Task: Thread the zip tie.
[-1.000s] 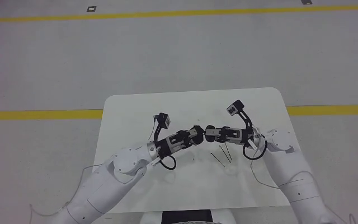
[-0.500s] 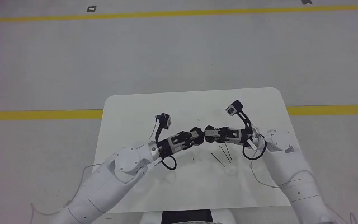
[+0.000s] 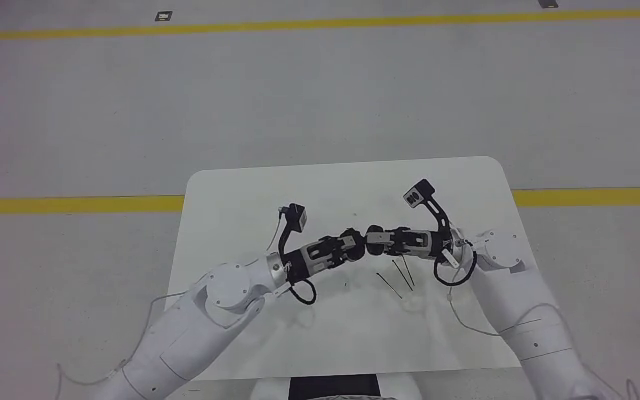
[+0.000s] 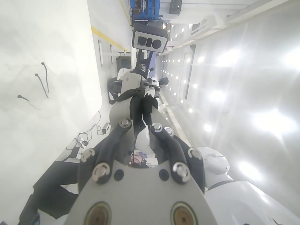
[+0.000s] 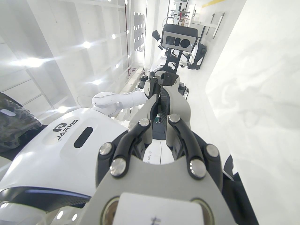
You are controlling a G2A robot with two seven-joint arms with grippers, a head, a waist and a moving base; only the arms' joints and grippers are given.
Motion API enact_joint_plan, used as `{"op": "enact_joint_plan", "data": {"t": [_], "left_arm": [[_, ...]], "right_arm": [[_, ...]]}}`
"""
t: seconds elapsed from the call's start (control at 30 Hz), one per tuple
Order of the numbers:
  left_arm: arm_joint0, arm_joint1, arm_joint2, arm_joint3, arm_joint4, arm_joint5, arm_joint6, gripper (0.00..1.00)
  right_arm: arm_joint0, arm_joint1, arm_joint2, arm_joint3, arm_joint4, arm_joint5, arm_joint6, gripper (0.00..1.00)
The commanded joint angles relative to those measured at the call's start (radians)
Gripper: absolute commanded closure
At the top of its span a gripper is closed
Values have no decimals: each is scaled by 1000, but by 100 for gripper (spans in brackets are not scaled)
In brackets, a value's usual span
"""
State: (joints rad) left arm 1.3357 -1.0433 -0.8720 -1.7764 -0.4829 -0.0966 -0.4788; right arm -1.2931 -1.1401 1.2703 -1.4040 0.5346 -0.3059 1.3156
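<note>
Left tool [image 3: 352,241]: clenched on the zip tie [image 4: 136,129], a thin black strap running back through its grip.
Right tool [image 3: 373,238]: clenched, tip to tip with the left one, apparently pinching the same strap's other end.
Place: the strap was held above the middle of the tabletop [image 3: 250,200]; 3 spare ties [image 3: 400,272] lay at 4 o'clock from the meeting point.
Handling: likely light, springy and slick; best pinched near the tail tip and at the head, so the tail would not bow.
Views: the left wrist view gave the strap itself; the top view gave where the tools met, with the strap too fine to trace.
</note>
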Motion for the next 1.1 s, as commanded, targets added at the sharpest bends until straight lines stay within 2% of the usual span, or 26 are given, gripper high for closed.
{"op": "enact_joint_plan", "data": {"t": [0.0,0.07,0.4,0.43,0.47,0.5,0.77,0.9,1.07], "left_arm": [[0,-1,0,1,-1,1,-1,97],[0,-2,0,1,-1,2,-3,100],[5,-6,-5,5,-2,-6,-1,100],[6,-6,-7,6,-4,-10,-2,100],[9,-6,-10,7,-7,-16,-5,100],[10,-6,-13,8,-7,-20,-6,100],[38,2,-49,-5,22,-55,-9,100],[55,7,-65,-19,54,-90,-30,100],[67,12,-72,-37,97,-156,-79,100]], "right_arm": [[1,1,-1,1,2,0,0,100],[2,2,-3,3,3,0,0,100],[3,7,-11,4,21,-3,5,100],[4,8,-11,4,24,-2,6,68],[4,8,-11,5,37,-2,10,8],[3,8,-9,7,59,-4,14,0],[-6,22,52,25,84,-13,20,0],[-16,31,81,16,61,-13,2,0],[-30,38,103,-4,23,-20,-42,0]]}}
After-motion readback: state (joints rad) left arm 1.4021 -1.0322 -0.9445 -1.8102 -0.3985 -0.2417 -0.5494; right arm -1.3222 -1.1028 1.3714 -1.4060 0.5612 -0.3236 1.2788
